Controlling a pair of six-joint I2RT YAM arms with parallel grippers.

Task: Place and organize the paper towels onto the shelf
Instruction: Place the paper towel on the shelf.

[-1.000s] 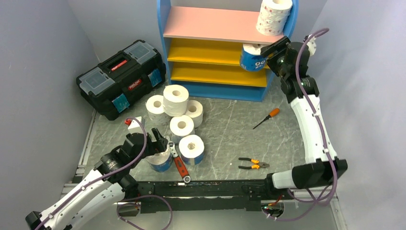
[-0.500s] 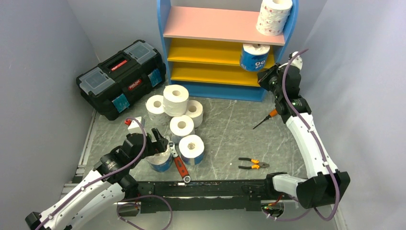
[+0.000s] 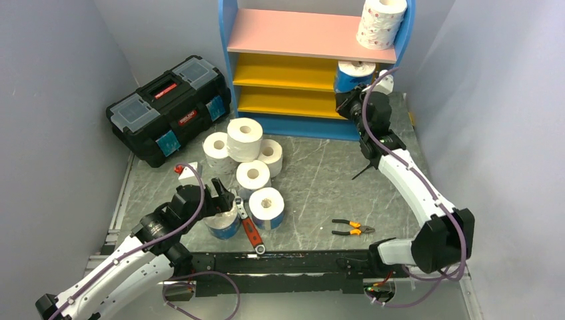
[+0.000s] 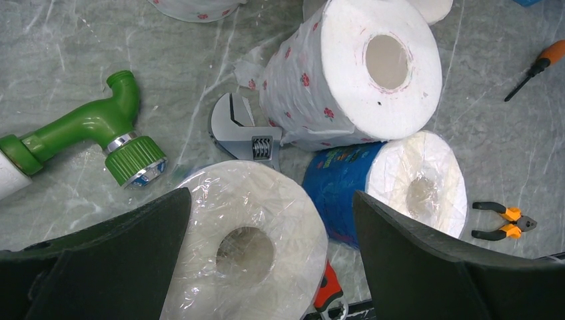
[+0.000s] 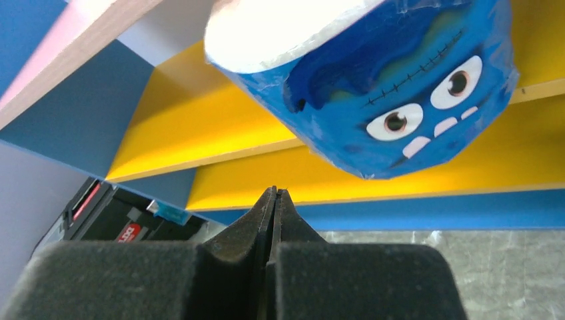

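Observation:
The shelf (image 3: 293,33) stands at the back. A pink-dotted paper towel roll (image 3: 383,23) is upright on its pink top board, far right. A blue-wrapped roll (image 3: 353,75) with a monster face (image 5: 380,87) sits on the upper yellow board (image 5: 200,133). My right gripper (image 3: 343,101) hangs just below and in front of it, shut and empty (image 5: 275,193). Several rolls (image 3: 244,137) cluster on the table left of centre. My left gripper (image 3: 225,200) is open, its fingers straddling an upright film-wrapped roll (image 4: 243,250), beside a blue-wrapped roll (image 4: 400,183) and a pink-dotted one (image 4: 360,73).
A black toolbox (image 3: 170,107) lies left of the shelf. On the table are a red-handled wrench (image 3: 250,230), orange pliers (image 3: 353,228), a screwdriver (image 3: 363,170) partly under the right arm, and a green pipe fitting (image 4: 86,130).
My right gripper, already clear of the blue-wrapped roll on the upper yellow board, closed and moved down and to the left. The left arm has stayed still.

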